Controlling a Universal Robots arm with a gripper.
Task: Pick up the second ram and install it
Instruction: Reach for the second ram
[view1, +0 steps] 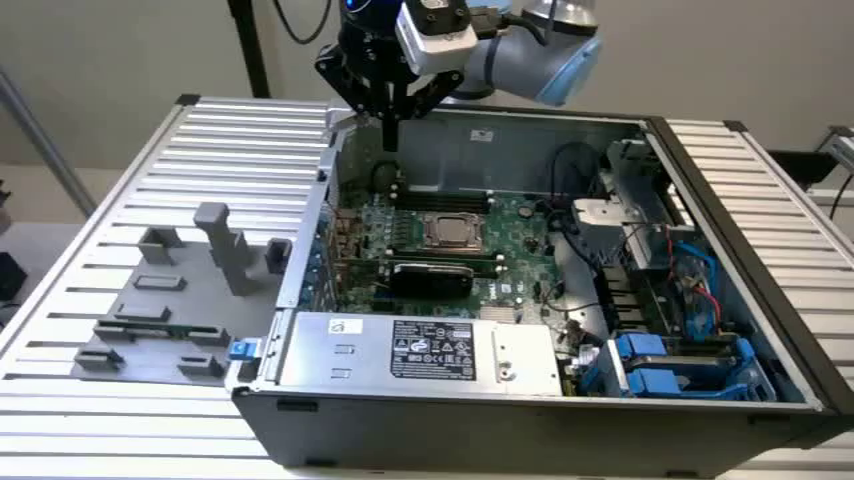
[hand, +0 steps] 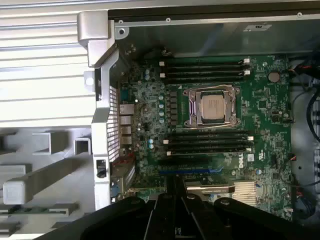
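The second ram (view1: 138, 328) is a thin green stick standing on edge between grey holder blocks (view1: 147, 345) on the slatted table, at the exterior view's left of the open computer case. The wrist view catches its green edge (hand: 37, 209). My gripper (view1: 391, 140) hangs above the case's back corner, well away from the ram, pointing down over the motherboard (view1: 454, 235). Its fingers (hand: 169, 205) are shut together with nothing between them. Dark memory slots (hand: 205, 70) with white clips run on both sides of the CPU socket (hand: 212, 106); the second set (hand: 207, 142) lies closer to the gripper.
The case's metal side wall (view1: 320, 210) stands between the holder blocks and the motherboard. Upright grey posts (view1: 220, 240) rise from the holder area. A power supply (view1: 414, 350) fills the case front, with blue drive bays (view1: 667, 365) and cables at the exterior view's right.
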